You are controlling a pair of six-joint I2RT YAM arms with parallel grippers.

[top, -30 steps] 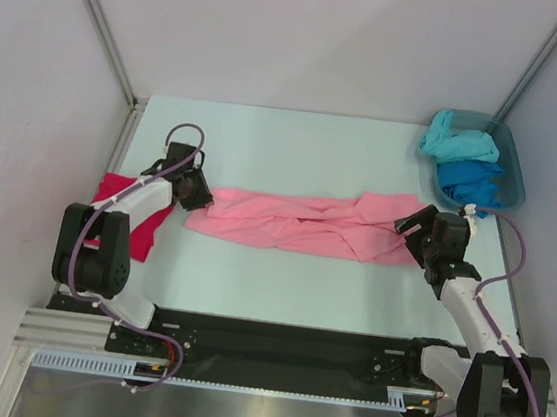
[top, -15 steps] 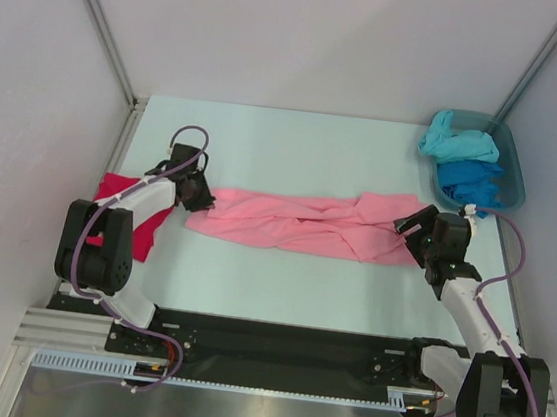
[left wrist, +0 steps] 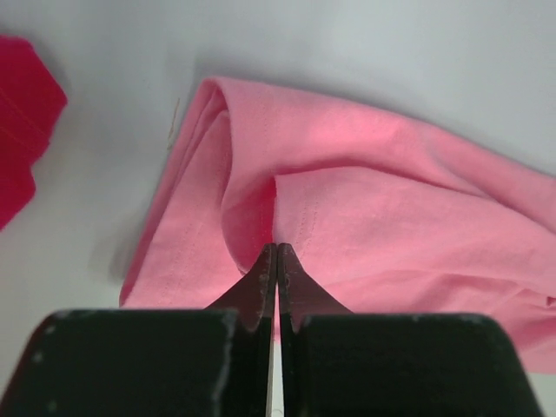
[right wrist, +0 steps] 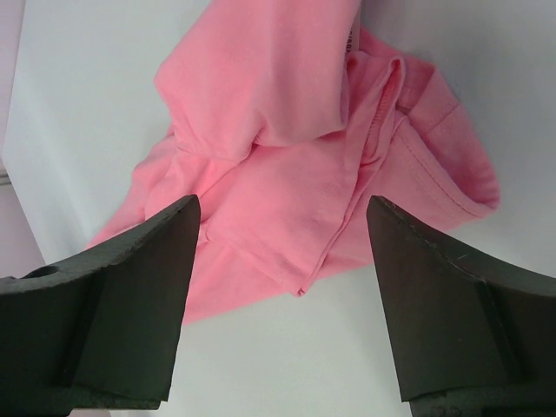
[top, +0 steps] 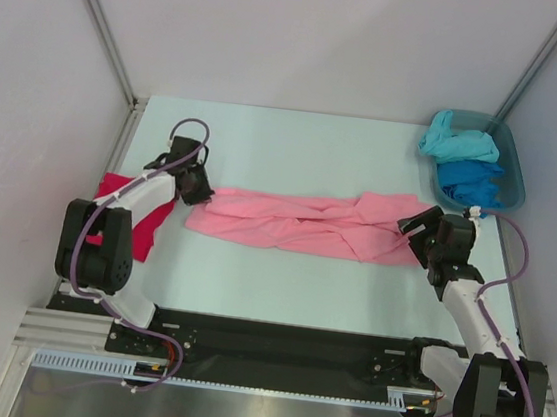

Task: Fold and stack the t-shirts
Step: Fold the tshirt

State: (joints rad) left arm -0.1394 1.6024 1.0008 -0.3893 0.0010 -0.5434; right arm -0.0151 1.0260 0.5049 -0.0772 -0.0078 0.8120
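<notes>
Light pink cloth t-shirt (top: 307, 224) is lying stretched across mid-table, and the left gripper (left wrist: 276, 261) is pinching a fold at its 9 o'clock end, jaws closed tight on the cloth. Right gripper (right wrist: 280, 208) is hovering with jaws spread wide over the 3 o'clock end. Crimson cloth t-shirt (top: 119, 195) is lying farther out at 9 o'clock.

Fixed overhead camera looks down from high behind the near edge, taking in the whole table (top: 296, 140). Both wrist cameras sit close above the tabletop, each facing one end of the pink t-shirt (top: 297, 223), which all three views share.
</notes>
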